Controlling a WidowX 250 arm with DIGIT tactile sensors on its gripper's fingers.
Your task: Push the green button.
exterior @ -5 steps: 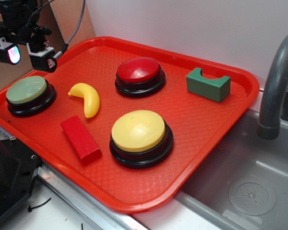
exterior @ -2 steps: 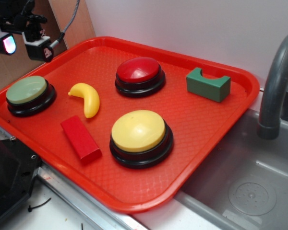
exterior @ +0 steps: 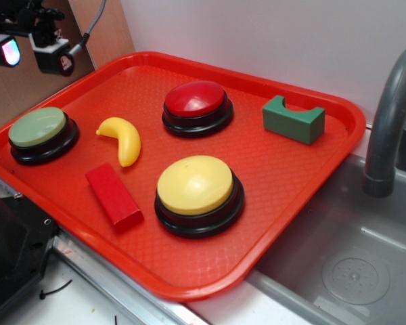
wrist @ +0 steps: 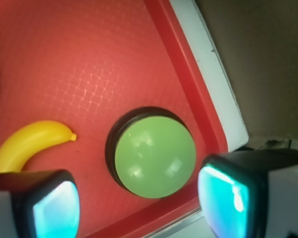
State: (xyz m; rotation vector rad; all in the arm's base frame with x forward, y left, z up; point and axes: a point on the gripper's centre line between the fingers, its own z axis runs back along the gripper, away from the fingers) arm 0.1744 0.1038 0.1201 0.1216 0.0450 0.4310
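Observation:
The green button (exterior: 37,126) is a pale-green dome on a black base at the left end of the red tray (exterior: 291,169). In the wrist view the green button (wrist: 155,158) lies below and between my fingers, close to the tray's raised rim (wrist: 188,84). My gripper (exterior: 28,55) hangs well above the tray's far left corner, behind the button and not touching it. The gripper (wrist: 141,208) is open, its two glowing pads wide apart with nothing between them.
On the tray are a yellow banana (exterior: 122,139), a red block (exterior: 114,196), a yellow button (exterior: 196,186), a red button (exterior: 196,101) and a dark green notched block (exterior: 294,120). A grey faucet (exterior: 389,115) and a sink (exterior: 352,271) are on the right.
The gripper has risen and drifted slightly left, away from the tray. The objects on the tray have not moved.

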